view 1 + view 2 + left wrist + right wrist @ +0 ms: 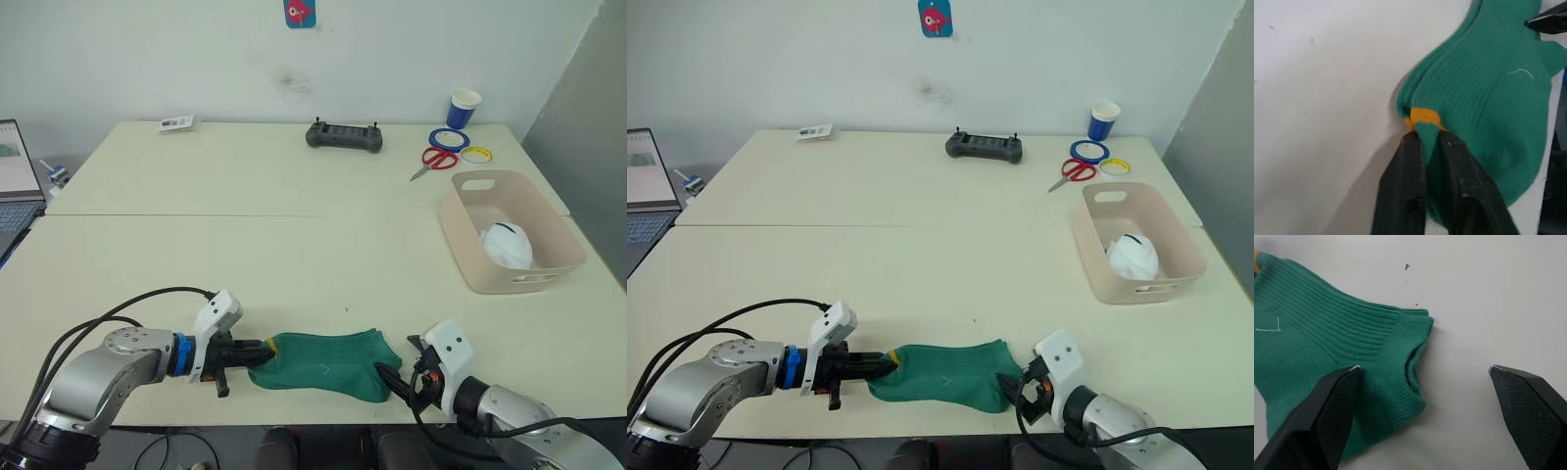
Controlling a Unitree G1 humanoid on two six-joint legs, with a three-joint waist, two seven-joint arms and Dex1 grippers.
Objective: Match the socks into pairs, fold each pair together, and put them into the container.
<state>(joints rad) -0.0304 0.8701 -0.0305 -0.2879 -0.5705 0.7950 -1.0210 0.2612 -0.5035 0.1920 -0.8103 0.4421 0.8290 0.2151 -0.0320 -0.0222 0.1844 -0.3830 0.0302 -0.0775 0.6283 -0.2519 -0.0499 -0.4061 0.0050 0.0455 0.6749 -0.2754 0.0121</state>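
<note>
The broad cream desk (245,255) carries one pale pink-beige rectangular plastic tub (468,257) at the right of the frame, with one white face mask with a dark mark (507,244) inside it. At the lower centre, near the desk's front edge, lie dark green ribbed ankle socks (323,364), stacked flat, with a yellow tab at the left end. The left hand (257,352) is clamped on those socks at the tab, while the right hand (1422,377) stands with fingers spread wide at the cuff end.

Counted: two green socks (328,364) stacked, one white face mask (507,245), one tub (460,235), one cup (463,108), two tape rings (449,139).
</note>
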